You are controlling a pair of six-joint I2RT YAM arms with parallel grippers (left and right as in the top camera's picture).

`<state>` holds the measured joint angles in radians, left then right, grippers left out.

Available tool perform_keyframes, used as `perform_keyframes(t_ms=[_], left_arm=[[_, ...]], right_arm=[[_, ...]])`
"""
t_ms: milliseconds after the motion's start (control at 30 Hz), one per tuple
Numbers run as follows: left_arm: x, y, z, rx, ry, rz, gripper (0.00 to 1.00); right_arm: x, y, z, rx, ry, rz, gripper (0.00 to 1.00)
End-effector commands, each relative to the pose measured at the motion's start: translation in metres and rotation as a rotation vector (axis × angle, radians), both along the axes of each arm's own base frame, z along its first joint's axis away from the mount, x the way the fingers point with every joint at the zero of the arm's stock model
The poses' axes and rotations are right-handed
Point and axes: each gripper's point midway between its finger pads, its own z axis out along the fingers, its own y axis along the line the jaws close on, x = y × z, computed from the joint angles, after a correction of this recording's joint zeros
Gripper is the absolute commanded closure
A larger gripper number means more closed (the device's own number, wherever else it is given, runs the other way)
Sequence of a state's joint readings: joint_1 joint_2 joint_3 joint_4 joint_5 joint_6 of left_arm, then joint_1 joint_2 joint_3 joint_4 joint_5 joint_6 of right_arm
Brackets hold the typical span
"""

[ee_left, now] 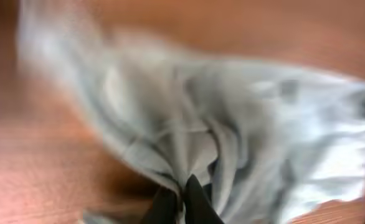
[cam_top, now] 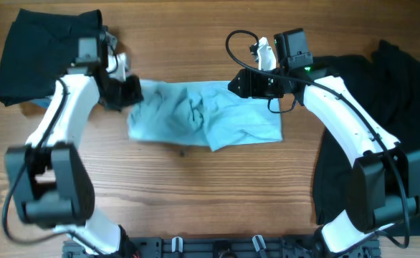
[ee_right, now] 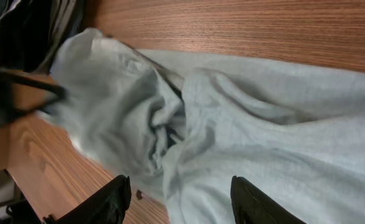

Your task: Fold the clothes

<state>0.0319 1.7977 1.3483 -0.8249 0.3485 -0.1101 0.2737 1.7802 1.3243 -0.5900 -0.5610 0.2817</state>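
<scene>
- Wood-grain counter (cam_top: 196, 208) filled the overhead view, and your blue T-shirt (cam_top: 203, 118) lay crumpled near its middle, between the two arms.
- The left black garment (cam_top: 38, 57) sat bunched in the far corner and the right black garment (cam_top: 403, 93) spread down the other side. Neither lay on the blue one.
- The left jaws were at the shirt's left edge, and the right jaws hung over its far edge, towards the middle.
- From the left wrist, everything was blurred. You could nevertheless see the left jaws together at the bottom of the frame, with a pinch of the blue T-shirt (ee_left: 232, 124) gathered into them. Folds fanned out from that pinch across the counter (ee_left: 39, 162).
- From the right wrist, the right jaws stood apart, one finger on each side of the frame. They were above the blue T-shirt (ee_right: 251, 130) and clamped on nothing. The cloth below was rumpled into deep creases, with the bare counter (ee_right: 245, 25) beyond it.
- You should have judged this cloth light, thin and wholly limp. It would sag from any one hold, drag on the wood and carry its creases along.
- A hold on the bunched middle would likely have caught several layers at once.
- The better holds looked to be a single-layer edge or corner, at the hem or a shoulder, one per arm, so the shirt could be drawn flat between them.
</scene>
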Motion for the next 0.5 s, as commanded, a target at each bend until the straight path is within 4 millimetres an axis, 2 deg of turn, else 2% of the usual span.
perform_keyframes(t_ms=[0, 133, 267, 367, 467], left_arm=[[0.007, -0.037, 0.058, 0.009, -0.158, -0.084, 0.96], [-0.005, -0.098, 0.065, 0.015, -0.198, -0.217, 0.96], [-0.015, -0.145, 0.061, 0.055, -0.226, -0.304, 0.96], [-0.026, -0.183, 0.050, 0.035, -0.212, -0.347, 0.96], [-0.035, -0.224, 0.028, 0.016, -0.197, -0.409, 0.96]], right_arm=[[0.008, -0.011, 0.003, -0.015, -0.025, -0.023, 0.43], [0.029, -0.060, -0.001, -0.039, 0.006, -0.202, 0.42], [0.043, -0.116, -0.001, -0.034, 0.019, -0.336, 0.41], [0.046, -0.145, -0.002, -0.035, 0.029, -0.402, 0.40], [0.046, -0.156, -0.003, -0.037, 0.033, -0.426, 0.39]])
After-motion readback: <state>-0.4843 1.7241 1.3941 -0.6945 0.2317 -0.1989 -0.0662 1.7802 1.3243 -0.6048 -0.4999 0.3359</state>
